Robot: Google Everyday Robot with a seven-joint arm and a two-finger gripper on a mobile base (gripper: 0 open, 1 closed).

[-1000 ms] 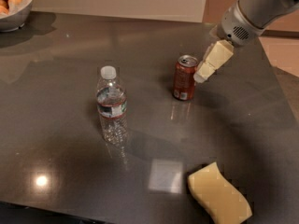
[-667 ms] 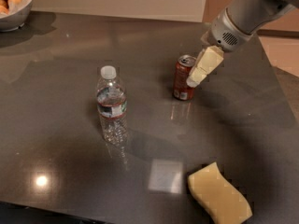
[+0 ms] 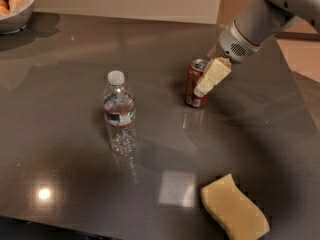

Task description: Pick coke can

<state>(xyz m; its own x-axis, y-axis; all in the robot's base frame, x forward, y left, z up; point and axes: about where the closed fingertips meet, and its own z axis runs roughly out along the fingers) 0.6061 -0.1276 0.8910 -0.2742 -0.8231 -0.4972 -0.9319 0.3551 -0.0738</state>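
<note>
The coke can (image 3: 192, 88) is a small dark-red can with a silver top. It stands upright on the dark table (image 3: 65, 59), right of centre. My gripper (image 3: 201, 87) reaches in from the upper right on a grey arm. Its cream-coloured end lies against the can's upper right side and covers part of it. The can rests on the table.
A clear water bottle (image 3: 119, 113) with a white cap stands left of the can. A yellow sponge (image 3: 234, 213) lies at the front right. A bowl of oranges (image 3: 15, 6) sits at the far left corner. The table's right edge runs close behind the arm.
The gripper has moved left and down towards the can and now overlaps its right side. The can, bottle and sponge have not moved.
</note>
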